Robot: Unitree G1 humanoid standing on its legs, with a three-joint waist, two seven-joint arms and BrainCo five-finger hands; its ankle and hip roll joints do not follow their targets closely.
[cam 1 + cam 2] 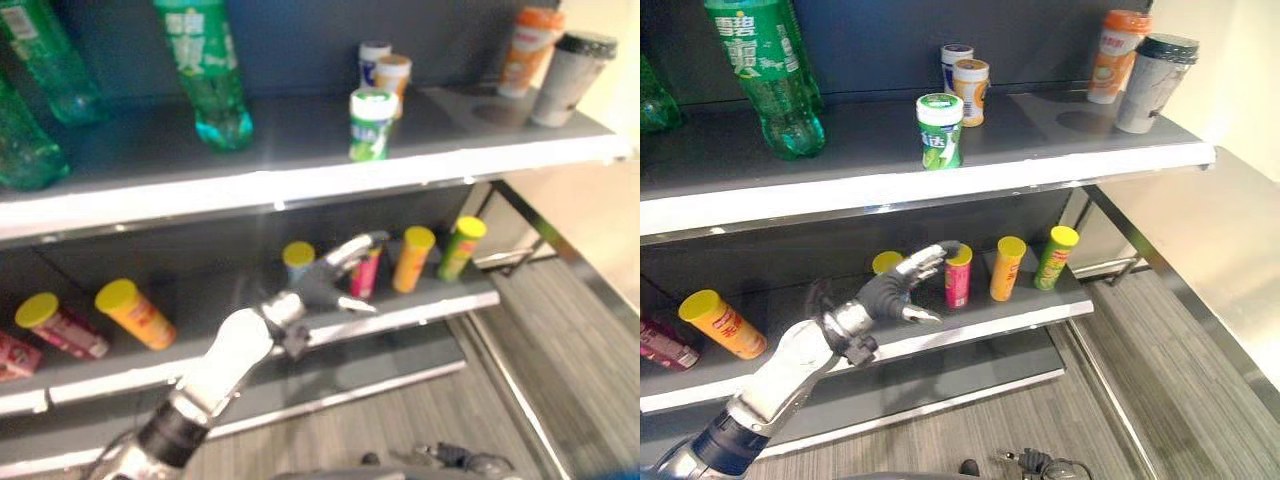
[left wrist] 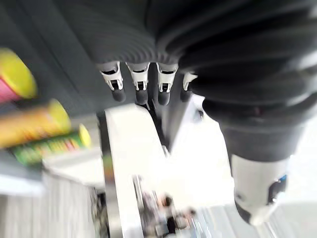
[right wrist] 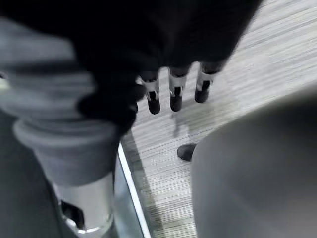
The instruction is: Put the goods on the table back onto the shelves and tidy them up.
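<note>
My left hand (image 1: 902, 290), fingers spread and empty, reaches beside the shelved pink can (image 1: 958, 277); tidying remains.

A dark shelving unit (image 1: 940, 185) with pale front edges and a dark back panel (image 1: 940, 30) fills the far side. Grey wood-grain floor (image 1: 1140, 400) lies near and right. A pale wall (image 1: 1240, 130) stands at the right.
</note>
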